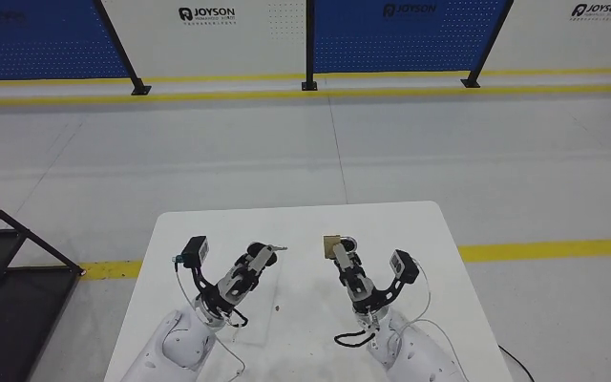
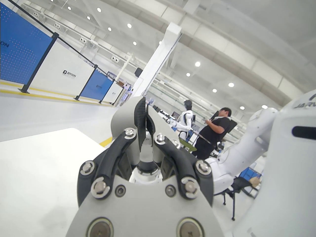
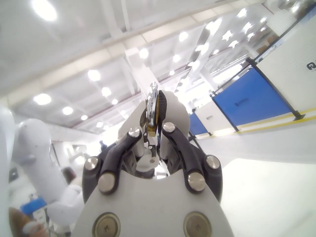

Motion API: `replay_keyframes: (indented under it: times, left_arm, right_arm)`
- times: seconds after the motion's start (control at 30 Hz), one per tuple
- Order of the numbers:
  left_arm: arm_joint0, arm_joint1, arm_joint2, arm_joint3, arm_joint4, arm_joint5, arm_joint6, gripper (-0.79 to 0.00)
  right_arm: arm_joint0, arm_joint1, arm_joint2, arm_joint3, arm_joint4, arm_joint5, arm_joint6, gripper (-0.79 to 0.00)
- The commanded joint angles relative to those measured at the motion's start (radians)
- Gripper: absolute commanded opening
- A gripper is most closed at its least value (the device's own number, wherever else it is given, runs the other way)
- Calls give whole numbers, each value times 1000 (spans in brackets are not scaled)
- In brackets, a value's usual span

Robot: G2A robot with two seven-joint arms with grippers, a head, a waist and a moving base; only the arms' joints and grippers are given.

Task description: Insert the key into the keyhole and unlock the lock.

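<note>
My left gripper (image 1: 264, 252) is held above the white table (image 1: 296, 222), left of centre, shut on a small silver key (image 1: 279, 249) whose blade sticks out toward the lock. In the left wrist view the key (image 2: 147, 122) cannot be made out between the black pads (image 2: 140, 114). My right gripper (image 1: 338, 252) is right of centre, shut on a brass padlock (image 1: 332, 245) with a silver shackle. In the right wrist view the padlock (image 3: 151, 109) stands edge-on between the fingers (image 3: 161, 104). Key tip and lock are a short gap apart.
A tiny dark speck (image 1: 277, 307) lies on the table between the arms. A black cart frame (image 1: 29, 267) stands off the table's left side. Blue and white barrier panels (image 1: 401, 33) line the floor behind.
</note>
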Motion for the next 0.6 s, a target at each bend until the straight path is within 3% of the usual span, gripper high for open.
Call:
replay_keyframes:
  times: [0.0, 0.2, 0.57]
  left_arm:
    - [-15, -4, 32, 17, 32, 0, 47, -785]
    - [-62, -14, 105, 79, 89, 0, 166, -785]
    - [-122, -25, 206, 164, 137, 0, 268, -785]
  right_arm:
    - [13, -4, -25, 19, 26, 0, 0, -785]
    - [7, -12, -53, 5, 39, 0, 0, -785]
    - [4, -12, -54, 2, 38, 0, 0, -785]
